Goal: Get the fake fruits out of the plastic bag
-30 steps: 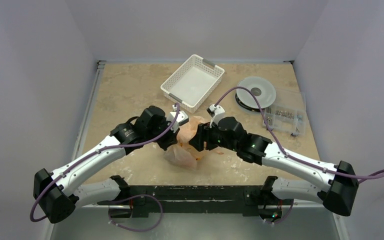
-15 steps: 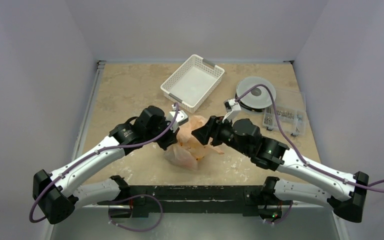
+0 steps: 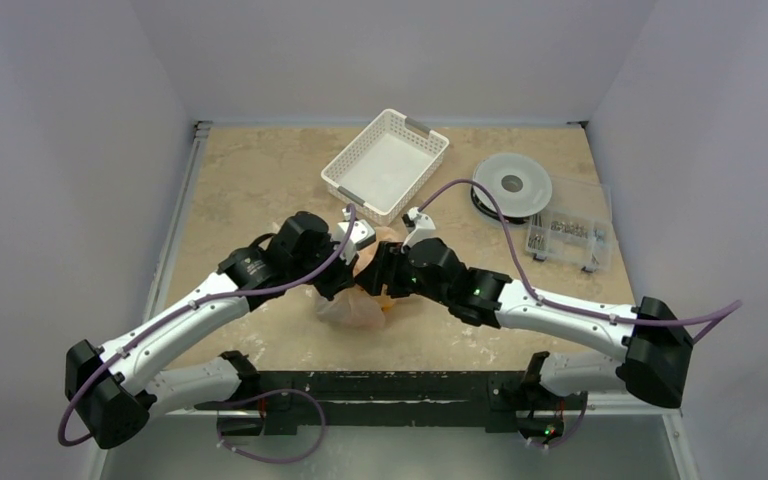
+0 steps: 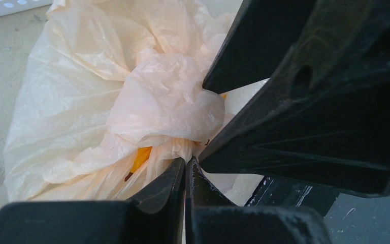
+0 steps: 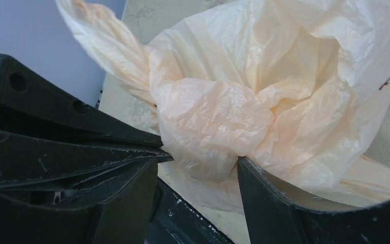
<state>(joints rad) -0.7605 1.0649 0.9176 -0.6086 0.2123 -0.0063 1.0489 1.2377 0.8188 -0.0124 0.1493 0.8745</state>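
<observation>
Two pincers meet on the plastic bag point(image 3: 360, 300) at bench centre, at 6 o'clock from the white basket point(image 3: 385, 165). Your left pincer point(image 4: 185, 168) is clenched on a fold; your right pincer point(image 5: 198, 168) straddles the knotted bunch, part-spread (fruits unseen, bar an orange glimpse). Next, probably pull the mouth apart.

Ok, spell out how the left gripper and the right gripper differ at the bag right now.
The left gripper is shut, fingertips pinching a thin fold of the plastic bag; the right gripper stands partly open, its jaws straddling a bulging wad of film. Left reaches in from the bag's left, right from its right. Both meet at the same bag.
</observation>
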